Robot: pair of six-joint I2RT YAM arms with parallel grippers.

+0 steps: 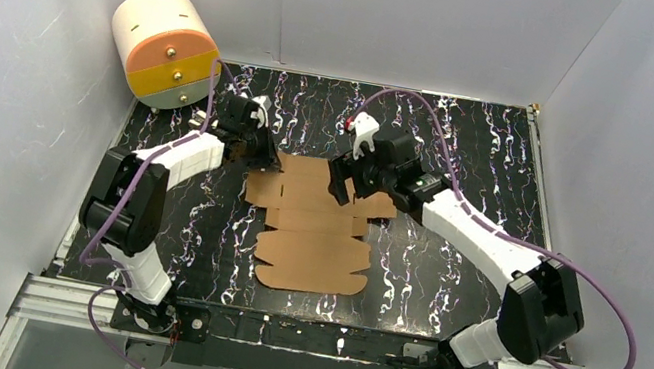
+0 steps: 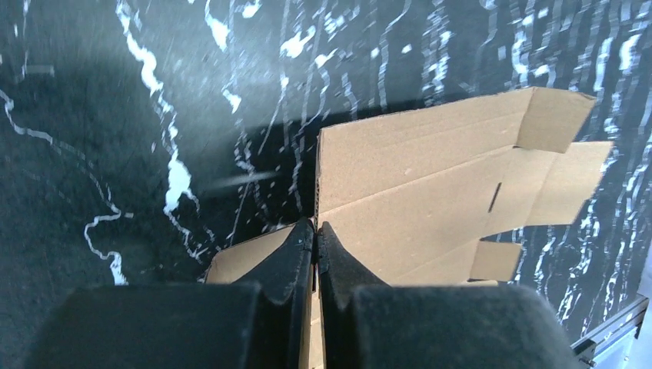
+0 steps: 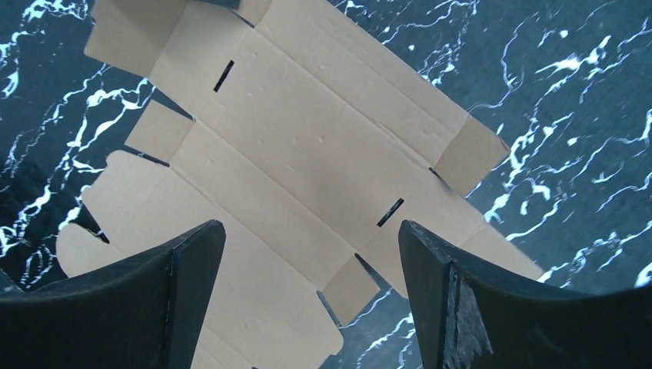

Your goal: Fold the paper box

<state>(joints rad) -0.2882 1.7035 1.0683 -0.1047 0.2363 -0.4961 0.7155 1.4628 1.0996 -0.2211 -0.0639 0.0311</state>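
- Your left claw is clenched on the far left edge of the paper box. The box is an unfolded flat sheet in the middle of the table, between the two arms.
- Your right claw is released, with its fingers spread wide. It hovers over the far right part of the paper box and touches nothing.
- The left pinch looks shallow, right at the edge. Lift or pull sharply and the cardboard may slip out or tear along a crease.
- Nothing presses the paper box down. A pull from one side could drag all of it across the table instead of bending a flap.
- Lower the right claw carelessly and a finger may catch a slot or side flap and crumple it.
- Bend away from a crease and the panel will likely buckle.
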